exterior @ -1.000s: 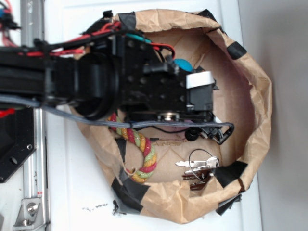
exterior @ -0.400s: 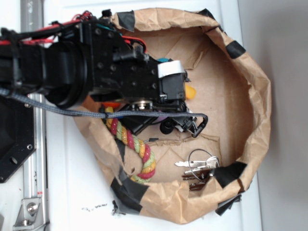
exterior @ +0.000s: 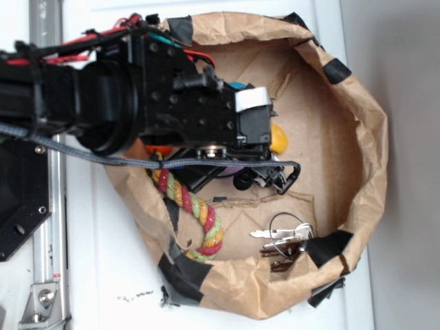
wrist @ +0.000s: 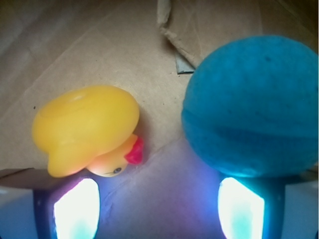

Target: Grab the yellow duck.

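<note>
Both fingers point(wrist: 77, 209) show at the bottom edge of the wrist view as two glowing pads, spread wide apart with nothing between them but bare brown cardboard. Just above the pad on the picture's left lies the yellow duck point(wrist: 87, 129), tipped on its side with its red beak pointing toward the gap and its dark eye low, close to the pad; I cannot tell whether it touches the pad. Above the other pad sits the blue ball point(wrist: 251, 104), larger than the duck and overlapping the top of that pad in the picture. Duck and ball lie apart, with a strip of cardboard between them. Beyond them a torn flap of cardboard point(wrist: 172, 35) shows at the top of the picture.

From the exterior view, the black arm point(exterior: 137, 103) reaches from the left over a brown paper bag point(exterior: 364, 137) rolled down into a bowl and patched with black tape. A sliver of the duck point(exterior: 278, 137) peeks out past the end of the arm, inside the bag. A braided rope toy point(exterior: 196, 213) in red, yellow and green lies inside the bag, and a bunch of keys point(exterior: 285, 237) lies near its rim. The bag stands on a white worktop point(exterior: 103, 275).
</note>
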Motion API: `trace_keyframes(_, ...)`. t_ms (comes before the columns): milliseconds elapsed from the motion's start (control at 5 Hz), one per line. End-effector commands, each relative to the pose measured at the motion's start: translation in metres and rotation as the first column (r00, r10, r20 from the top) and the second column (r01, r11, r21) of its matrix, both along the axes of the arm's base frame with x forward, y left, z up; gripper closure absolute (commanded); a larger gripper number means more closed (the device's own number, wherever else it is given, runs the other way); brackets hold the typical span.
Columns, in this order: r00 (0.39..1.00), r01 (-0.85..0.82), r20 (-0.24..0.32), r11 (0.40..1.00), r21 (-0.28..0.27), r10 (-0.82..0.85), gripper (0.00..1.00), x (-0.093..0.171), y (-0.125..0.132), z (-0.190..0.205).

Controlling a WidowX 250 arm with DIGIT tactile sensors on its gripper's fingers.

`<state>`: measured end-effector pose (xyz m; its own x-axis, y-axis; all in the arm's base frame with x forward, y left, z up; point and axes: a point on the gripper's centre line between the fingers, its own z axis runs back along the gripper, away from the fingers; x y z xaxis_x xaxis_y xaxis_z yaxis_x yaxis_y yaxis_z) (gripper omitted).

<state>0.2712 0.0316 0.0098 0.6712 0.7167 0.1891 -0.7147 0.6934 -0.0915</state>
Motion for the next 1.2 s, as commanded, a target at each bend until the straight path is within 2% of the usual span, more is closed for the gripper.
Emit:
trace_keyframes(0,0.990,0.116,0.076,0.993,0.037,-0.118,0.00,0.0318,-0.0069,0.0107)
trace_keyframes(400,0.990,0.119,0.070,0.992,0.042,-0.121,0.00,0.0344,-0.0052,0.0091)
trace_keyframes(600,0.994,0.077,0.081,0.996,0.039,-0.080,1.00,0.0310,-0.0013,0.0082)
trace_keyframes(1000,0.992,0.077,0.098,0.996,0.042,-0.081,1.00,0.0318,0.0005,0.0160)
